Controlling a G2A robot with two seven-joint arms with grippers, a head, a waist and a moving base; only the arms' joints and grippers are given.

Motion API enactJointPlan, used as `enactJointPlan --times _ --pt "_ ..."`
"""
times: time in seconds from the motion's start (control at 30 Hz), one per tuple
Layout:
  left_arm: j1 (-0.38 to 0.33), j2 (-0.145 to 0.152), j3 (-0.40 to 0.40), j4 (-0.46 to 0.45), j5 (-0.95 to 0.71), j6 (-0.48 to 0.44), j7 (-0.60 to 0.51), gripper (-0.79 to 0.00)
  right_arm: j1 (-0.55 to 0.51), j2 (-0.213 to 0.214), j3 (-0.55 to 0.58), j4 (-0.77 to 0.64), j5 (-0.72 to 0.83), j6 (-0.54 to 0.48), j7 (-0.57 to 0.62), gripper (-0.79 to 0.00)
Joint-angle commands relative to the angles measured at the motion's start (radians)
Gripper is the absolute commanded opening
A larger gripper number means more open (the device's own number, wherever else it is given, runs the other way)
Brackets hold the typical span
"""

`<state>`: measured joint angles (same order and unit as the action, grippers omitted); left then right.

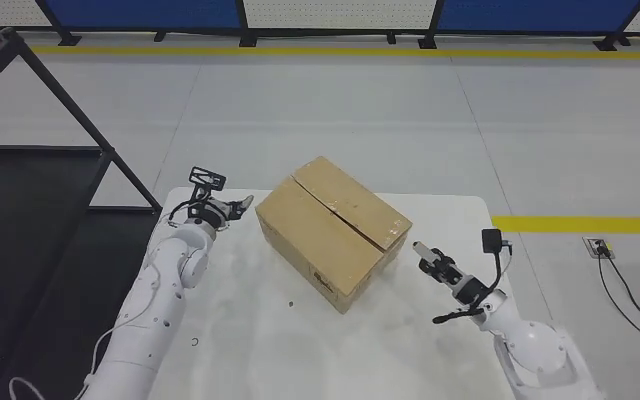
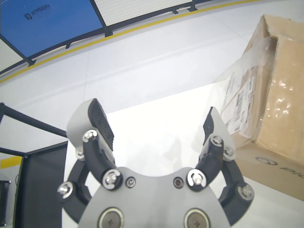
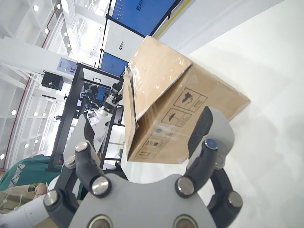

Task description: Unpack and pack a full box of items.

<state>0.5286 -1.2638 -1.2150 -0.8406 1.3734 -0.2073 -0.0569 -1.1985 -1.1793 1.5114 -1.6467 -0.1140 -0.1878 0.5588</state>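
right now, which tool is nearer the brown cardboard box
Right, narrowly, I think. The right tool points at one corner of the brown cardboard box, close to it. The left tool sits just off the opposite corner, aimed past it.

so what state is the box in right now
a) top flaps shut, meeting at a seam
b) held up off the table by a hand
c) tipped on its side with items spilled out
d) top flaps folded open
a: the box stands on the table with both top flaps down, meeting at a seam across the top.
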Motion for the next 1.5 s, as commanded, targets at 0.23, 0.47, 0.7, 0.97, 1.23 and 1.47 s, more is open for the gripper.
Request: enactJointPlan --times 0.23,0.47,0.7,0.97,1.23,1.47 --pt "-0.073 -0.020 0.083 0.125 0.061 -0.102 0.064 0.000 -0.096 0.013 0.068 -0.051 -0.011 0.006 -0.004 0.000" --pt "-0.029 -0.015 0.067 0.086 0.027 -0.133 0.107 0.000 -0.068 0.016 0.051 -0.041 -0.047 0.033 0.003 0.000" --pt "0.073 -0.001 0.044 -0.054 0.025 -0.133 0.091 0.000 -0.020 0.020 0.031 -0.029 -0.092 0.058 0.022 0.000" --pt "0.185 0.016 0.007 -0.213 0.028 -0.123 0.052 0.000 -0.008 0.021 0.025 -0.029 -0.132 0.094 0.007 0.000" --pt "0.270 0.026 -0.011 -0.333 0.029 -0.125 0.020 0.000 0.000 0.017 0.009 -0.010 -0.114 0.090 -0.031 0.000" --pt "0.349 0.036 -0.022 -0.435 0.054 -0.144 -0.001 0.000 0.055 0.015 0.000 0.059 -0.017 0.054 -0.008 0.000"
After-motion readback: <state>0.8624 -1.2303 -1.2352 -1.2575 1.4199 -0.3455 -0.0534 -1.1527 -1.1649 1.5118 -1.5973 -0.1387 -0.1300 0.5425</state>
